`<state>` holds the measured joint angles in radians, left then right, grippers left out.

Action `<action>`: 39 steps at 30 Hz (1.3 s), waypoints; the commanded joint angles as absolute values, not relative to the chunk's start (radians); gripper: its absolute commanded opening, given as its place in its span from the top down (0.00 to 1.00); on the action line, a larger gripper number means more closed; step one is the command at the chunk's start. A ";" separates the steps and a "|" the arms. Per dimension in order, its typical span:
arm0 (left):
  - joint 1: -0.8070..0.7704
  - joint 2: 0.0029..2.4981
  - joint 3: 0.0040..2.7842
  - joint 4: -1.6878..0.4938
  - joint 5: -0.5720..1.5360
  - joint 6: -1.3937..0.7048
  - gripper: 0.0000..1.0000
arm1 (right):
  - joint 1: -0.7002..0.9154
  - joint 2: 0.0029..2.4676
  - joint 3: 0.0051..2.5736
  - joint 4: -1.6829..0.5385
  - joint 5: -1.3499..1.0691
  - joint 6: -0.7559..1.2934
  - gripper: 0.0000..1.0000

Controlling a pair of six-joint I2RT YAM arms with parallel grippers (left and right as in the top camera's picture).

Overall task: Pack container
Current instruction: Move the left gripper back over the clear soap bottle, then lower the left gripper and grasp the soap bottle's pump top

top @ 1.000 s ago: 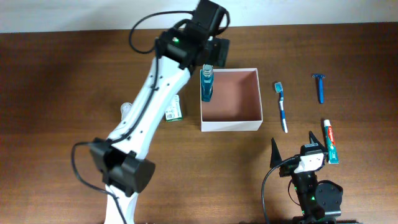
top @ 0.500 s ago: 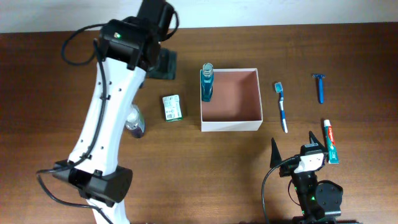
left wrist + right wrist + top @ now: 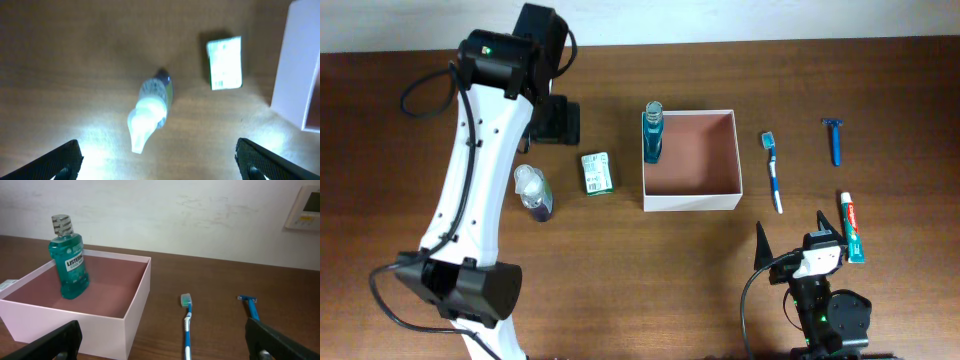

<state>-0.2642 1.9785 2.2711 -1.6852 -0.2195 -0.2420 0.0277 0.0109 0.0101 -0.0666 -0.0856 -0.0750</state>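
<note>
Hovering above a dark brown wood-grain table, the left gripper (image 3: pixel 160 160) has its two black fingers spread wide with nothing between them, looking down on a clear pump bottle with a white nozzle and purplish base (image 3: pixel 150 107), which seems to stand upright. Just beside the bottle lies a small green and white carton (image 3: pixel 225 62). The container (image 3: pixel 690 201), a square white-walled box with a pinkish-brown inside, sits mid-table to the right of the carton, and a teal mouthwash bottle (image 3: pixel 652 135) stands in its rear left corner. The likely step is picking up the pump bottle. It would go best if the fingers came straight down and closed on the round body rather than the nozzle, since the smooth plastic may slip or tip. The right gripper (image 3: pixel 165 342) is held up near the table's front edge, fingers also parted and empty. Well to the right of the container lie a blue and white toothbrush (image 3: pixel 773 172), a blue razor (image 3: pixel 834 140) and a toothpaste tube (image 3: pixel 851 228). Behind the table is a pale wall with a white panel (image 3: pixel 304 207) mounted on it.
</note>
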 commanded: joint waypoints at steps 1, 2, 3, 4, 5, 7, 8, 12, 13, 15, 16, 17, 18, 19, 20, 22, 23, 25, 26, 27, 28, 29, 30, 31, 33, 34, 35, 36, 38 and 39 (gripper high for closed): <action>-0.246 1.961 2.166 -1.688 -0.176 -0.230 0.01 | 0.025 0.004 0.006 -0.072 -0.074 -0.070 0.02; -0.244 1.961 2.143 -1.686 -0.176 -0.230 0.01 | 0.025 0.004 0.006 -0.072 -0.074 -0.070 0.02; -0.241 1.961 2.123 -1.682 -0.176 -0.230 0.01 | 0.025 0.004 0.006 -0.072 -0.074 -0.070 0.02; -0.239 1.961 2.102 -1.674 -0.175 -0.231 0.01 | 0.025 0.004 0.006 -0.072 -0.074 -0.070 0.02; -0.239 1.961 2.083 -1.661 -0.171 -0.230 0.01 | 0.025 0.004 0.006 -0.072 -0.074 -0.070 0.02; -0.239 1.961 2.046 -1.634 -0.172 -0.230 0.01 | 0.025 0.004 0.006 -0.072 -0.074 -0.070 0.02; -0.239 1.961 2.029 -1.620 -0.172 -0.230 0.01 | 0.025 0.004 0.006 -0.072 -0.074 -0.070 0.02; -0.221 1.961 1.987 -1.582 -0.176 -0.230 0.01 | 0.025 0.004 0.006 -0.072 -0.074 -0.070 0.02; -0.207 1.961 1.982 -1.579 -0.180 -0.230 0.01 | 0.025 0.004 0.006 -0.072 -0.074 -0.070 0.02; -0.179 1.961 1.980 -1.584 -0.179 -0.230 0.01 | 0.025 0.003 0.006 -0.072 -0.074 -0.070 0.01; -0.160 1.961 1.979 -1.588 -0.179 -0.230 0.01 | 0.025 0.004 0.006 -0.072 -0.074 -0.070 0.02; -0.142 1.961 1.979 -1.590 -0.173 -0.229 0.01 | 0.025 0.004 0.006 -0.072 -0.074 -0.070 0.02; -0.125 1.961 1.979 -1.591 -0.158 -0.229 0.01 | 0.025 0.004 0.006 -0.072 -0.074 -0.070 0.02; -0.113 1.961 1.979 -1.590 -0.133 -0.218 0.01 | 0.025 0.004 0.006 -0.072 -0.074 -0.070 0.02; -0.099 1.961 1.979 -1.586 -0.088 -0.191 0.01 | 0.025 0.004 0.006 -0.072 -0.074 -0.070 0.02; -0.082 1.961 1.979 -1.575 -0.006 -0.135 0.01 | 0.025 0.004 0.006 -0.072 -0.074 -0.070 0.02; -0.080 1.961 1.979 -1.571 0.011 -0.116 0.01 | 0.025 0.004 0.006 -0.072 -0.074 -0.070 0.01; -0.080 1.961 1.979 -1.570 0.007 -0.106 0.01 | 0.025 0.004 0.006 -0.072 -0.074 -0.070 0.01; -0.083 1.961 1.979 -1.571 0.004 -0.105 0.01 | 0.025 0.004 0.006 -0.072 -0.074 -0.070 0.02; -0.083 1.961 1.979 -1.570 0.004 -0.099 0.00 | 0.025 0.004 0.006 -0.072 -0.074 -0.070 0.02; -0.085 1.961 1.979 -1.571 0.004 -0.093 0.01 | 0.025 0.004 0.006 -0.072 -0.074 -0.070 0.02; -0.087 1.961 1.978 -1.571 0.004 -0.091 0.01 | 0.025 0.003 0.006 -0.072 -0.074 -0.070 0.02; -0.089 1.961 1.974 -1.572 0.004 -0.091 0.01 | 0.025 0.004 0.006 -0.072 -0.074 -0.070 0.02; -0.091 1.961 1.965 -1.571 0.004 -0.091 0.01 | 0.025 0.003 0.006 -0.072 -0.074 -0.070 0.02; -0.091 1.961 1.939 -1.567 0.004 -0.091 0.01 | 0.025 0.004 0.006 -0.072 -0.074 -0.070 0.02; -0.091 1.961 1.921 -1.560 0.004 -0.091 0.01 | 0.025 0.004 0.006 -0.072 -0.074 -0.070 0.02; -0.091 1.961 1.903 -1.555 0.004 -0.092 0.01 | 0.025 0.004 0.006 -0.072 -0.074 -0.070 0.02; -0.091 1.961 1.886 -1.550 0.004 -0.092 0.01 | 0.025 0.003 0.006 -0.072 -0.074 -0.070 0.02; -0.091 1.961 1.848 -1.535 0.004 -0.092 0.01 | 0.025 0.004 0.006 -0.072 -0.074 -0.070 0.02; -0.091 1.961 1.834 -1.530 0.004 -0.091 0.01 | 0.025 0.004 0.006 -0.072 -0.074 -0.070 0.01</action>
<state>-0.0906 1.9785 1.8774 -1.5417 -0.0101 -0.1116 0.0277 0.0109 0.0101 -0.0666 -0.0856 -0.0746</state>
